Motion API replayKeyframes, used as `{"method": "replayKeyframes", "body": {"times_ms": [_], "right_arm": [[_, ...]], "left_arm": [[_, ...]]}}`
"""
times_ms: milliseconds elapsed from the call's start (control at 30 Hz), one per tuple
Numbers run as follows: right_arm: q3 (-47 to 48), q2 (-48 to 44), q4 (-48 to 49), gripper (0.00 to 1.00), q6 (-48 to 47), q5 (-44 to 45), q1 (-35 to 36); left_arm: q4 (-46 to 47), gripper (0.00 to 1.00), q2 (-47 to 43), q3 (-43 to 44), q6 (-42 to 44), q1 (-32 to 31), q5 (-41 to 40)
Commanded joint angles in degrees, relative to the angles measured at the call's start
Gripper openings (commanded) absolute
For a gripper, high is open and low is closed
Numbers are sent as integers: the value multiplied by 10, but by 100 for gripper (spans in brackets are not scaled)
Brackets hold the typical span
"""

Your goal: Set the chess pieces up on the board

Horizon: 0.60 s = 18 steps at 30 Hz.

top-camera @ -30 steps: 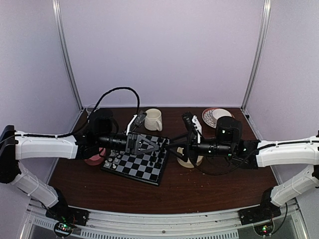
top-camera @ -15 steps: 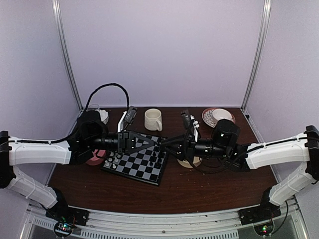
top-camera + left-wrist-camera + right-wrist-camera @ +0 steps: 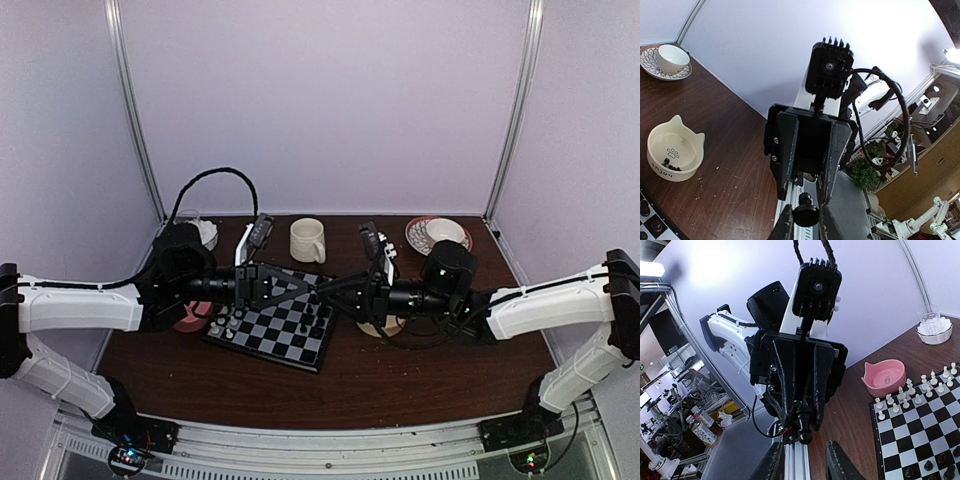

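Top view: the left gripper (image 3: pixel 312 289) and right gripper (image 3: pixel 335 291) meet tip to tip in the air over the board (image 3: pixel 275 335). What sits between them is too small to tell here.
Left wrist view: your left gripper is clenched on a black piece (image 3: pixel 806 215), held up off the desk (image 3: pixel 730 175).
Right wrist view: your right gripper is partly open, fingers (image 3: pixel 771 462) closing. The piece hangs at the left tips, just short of the gap.
Key relation: the piece juts from the left tips toward the right gripper, long axis along that line. Advance the right before closing fully.
Board: white pieces (image 3: pixel 935 385) are ranked along one side.
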Motion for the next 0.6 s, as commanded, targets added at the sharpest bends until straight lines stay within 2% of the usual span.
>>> {"method": "replayKeyframes", "body": {"times_ms": [0, 167, 433, 567], "right_arm": [[21, 6, 18, 29, 0, -9, 4], [24, 4, 14, 24, -1, -8, 5], [28, 9, 11, 22, -1, -8, 7], [30, 11, 7, 18, -1, -9, 7]], "left_arm": [[45, 14, 1, -2, -2, -5, 8], [47, 14, 7, -1, -2, -7, 9], [40, 14, 12, 2, 3, -12, 7], [40, 14, 14, 4, 4, -14, 7]]}}
